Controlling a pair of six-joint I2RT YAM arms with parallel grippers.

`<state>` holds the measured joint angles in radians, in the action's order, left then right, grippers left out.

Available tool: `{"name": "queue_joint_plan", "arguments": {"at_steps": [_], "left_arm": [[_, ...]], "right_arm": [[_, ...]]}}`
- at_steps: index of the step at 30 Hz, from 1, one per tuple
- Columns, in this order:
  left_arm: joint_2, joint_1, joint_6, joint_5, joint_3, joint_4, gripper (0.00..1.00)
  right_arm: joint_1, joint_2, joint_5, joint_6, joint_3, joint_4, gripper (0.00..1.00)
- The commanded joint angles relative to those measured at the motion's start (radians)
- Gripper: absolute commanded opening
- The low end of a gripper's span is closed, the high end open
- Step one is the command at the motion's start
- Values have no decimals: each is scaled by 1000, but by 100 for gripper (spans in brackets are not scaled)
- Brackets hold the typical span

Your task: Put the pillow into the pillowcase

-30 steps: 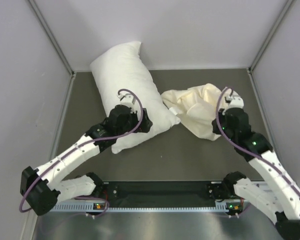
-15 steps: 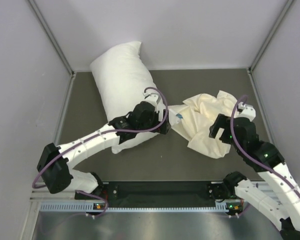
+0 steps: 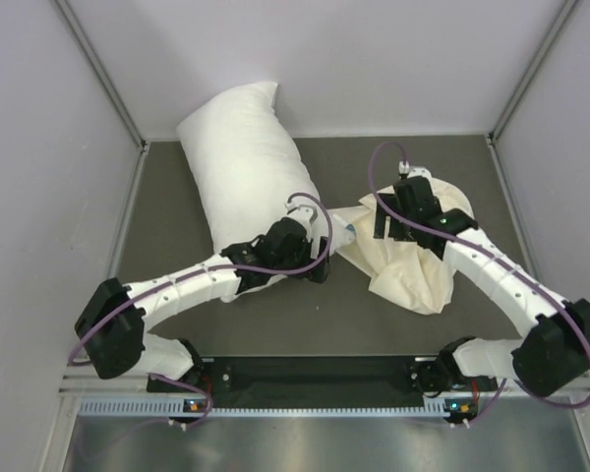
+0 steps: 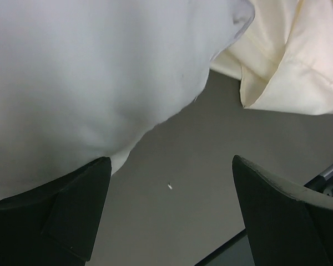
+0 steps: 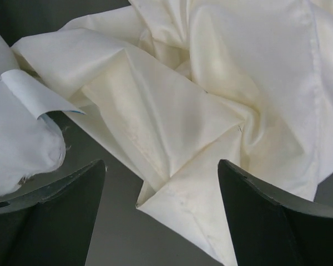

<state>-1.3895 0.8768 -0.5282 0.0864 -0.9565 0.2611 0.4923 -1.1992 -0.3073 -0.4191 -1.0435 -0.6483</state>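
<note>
Nearest the arm bases, the left claw (image 3: pixel 320 267) sits low over the dark table (image 3: pixel 315 320) at the pillow's near corner. In its wrist view the left claw (image 4: pixel 172 221) is spread wide and grasps nothing, with bare table showing between its fingers. The pillow bulges over the left finger (image 4: pixel 72 216), but whether cloth and finger touch cannot be told.

The pillow (image 3: pixel 246 167) lies on the left half of the table, slanting from that near corner up to the back wall, wholly outside the pillowcase (image 3: pixel 413 265). The pillowcase is a crumpled, limp heap on the right half, with one edge just beside the pillow's near-right corner.

Its mouth cannot be made out among the folds in any view. A small white label (image 5: pixel 36 94) sticks out where pillow (image 5: pixel 16 149) and pillowcase (image 5: pixel 211 111) meet; which one it belongs to is unclear.

Farther back, the right claw (image 3: pixel 388 226) hangs over the far part of the heap. Seen from its wrist, the right claw (image 5: pixel 161 216) is also released, fingers wide apart, with creased cream cloth below them. The arm hides part of the heap.
</note>
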Motion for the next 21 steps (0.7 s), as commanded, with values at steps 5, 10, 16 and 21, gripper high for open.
{"name": "queue_joint_plan", "arguments": {"at_steps": [5, 10, 16, 21], "left_arm": [[93, 31, -30, -22, 107, -52, 95], [132, 31, -35, 44, 131, -22, 95], [121, 30, -70, 214, 90, 76, 96], [194, 30, -81, 361, 50, 197, 98]], "right_arm": [[-47, -178, 122, 37, -24, 168, 82], [-49, -149, 85, -13, 121, 214, 79], [-46, -123, 91, -38, 237, 274, 75], [-41, -137, 83, -37, 208, 283, 77]]}}
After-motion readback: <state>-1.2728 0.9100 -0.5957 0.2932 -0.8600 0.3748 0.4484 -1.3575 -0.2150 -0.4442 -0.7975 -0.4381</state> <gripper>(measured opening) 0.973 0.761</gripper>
